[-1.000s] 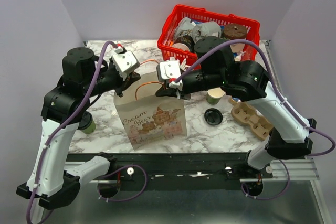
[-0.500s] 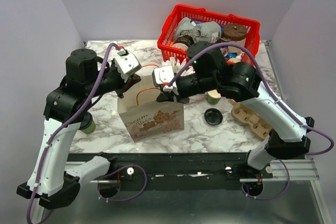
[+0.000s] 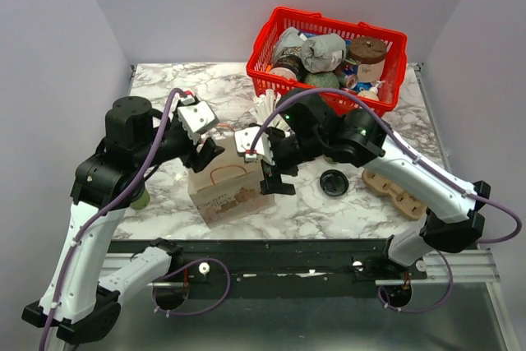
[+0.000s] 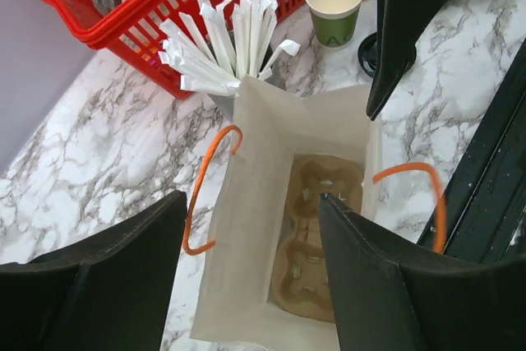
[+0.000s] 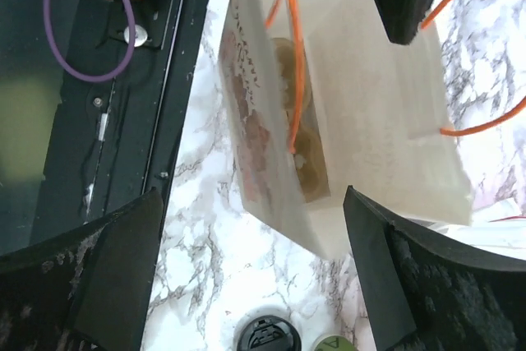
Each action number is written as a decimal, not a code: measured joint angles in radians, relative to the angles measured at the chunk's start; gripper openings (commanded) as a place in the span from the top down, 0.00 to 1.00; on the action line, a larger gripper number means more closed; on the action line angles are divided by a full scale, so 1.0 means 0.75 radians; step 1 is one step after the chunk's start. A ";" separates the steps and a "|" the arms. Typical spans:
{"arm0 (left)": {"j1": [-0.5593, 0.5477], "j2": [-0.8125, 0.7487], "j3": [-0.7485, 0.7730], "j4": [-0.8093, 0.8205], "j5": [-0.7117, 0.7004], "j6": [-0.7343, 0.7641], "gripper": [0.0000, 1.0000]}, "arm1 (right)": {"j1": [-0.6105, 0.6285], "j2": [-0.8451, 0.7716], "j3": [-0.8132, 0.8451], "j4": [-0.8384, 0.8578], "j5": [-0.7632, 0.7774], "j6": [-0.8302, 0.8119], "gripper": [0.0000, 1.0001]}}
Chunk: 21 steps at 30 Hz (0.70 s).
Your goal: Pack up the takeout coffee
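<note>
A white paper bag (image 3: 233, 195) with orange handles stands open on the marble table, with a brown cardboard cup carrier (image 4: 316, 236) lying in its bottom. My left gripper (image 3: 209, 154) hangs open over the bag's left rim (image 4: 253, 196), and nothing is between its fingers. My right gripper (image 3: 275, 178) is open at the bag's right side (image 5: 253, 193), also holding nothing. A dark-green cup (image 3: 140, 197), probably the takeout coffee, peeks out from under the left arm with its top hidden.
A lidless green cup (image 4: 334, 6) and a loose black lid (image 3: 334, 182) sit right of the bag. A grey cup of white sticks (image 4: 226, 47) stands behind it. A red basket (image 3: 261, 80) of items is at the back. Another cardboard carrier (image 3: 396, 187) lies at the right.
Both grippers have opened and let go of the bag's top. The bag has sunk from tall and upright to lower on the table, and both arms have moved lower.
</note>
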 measured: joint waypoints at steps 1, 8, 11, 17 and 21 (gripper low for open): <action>0.000 -0.011 0.000 0.004 -0.001 -0.001 0.26 | 0.000 -0.013 0.000 0.001 -0.001 -0.001 0.00; 0.000 -0.023 0.001 0.010 -0.050 -0.011 0.26 | 0.000 -0.101 0.015 -0.001 -0.015 -0.003 0.00; 0.000 -0.016 0.001 0.008 -0.078 -0.011 0.25 | 0.000 -0.106 0.015 0.001 -0.014 -0.006 0.00; 0.008 -0.018 -0.055 -0.002 -0.119 0.025 0.27 | 0.000 -0.080 0.006 0.031 -0.022 -0.023 0.02; 0.020 -0.012 -0.143 -0.004 -0.120 0.049 0.35 | 0.000 -0.008 0.012 0.051 -0.072 -0.048 0.08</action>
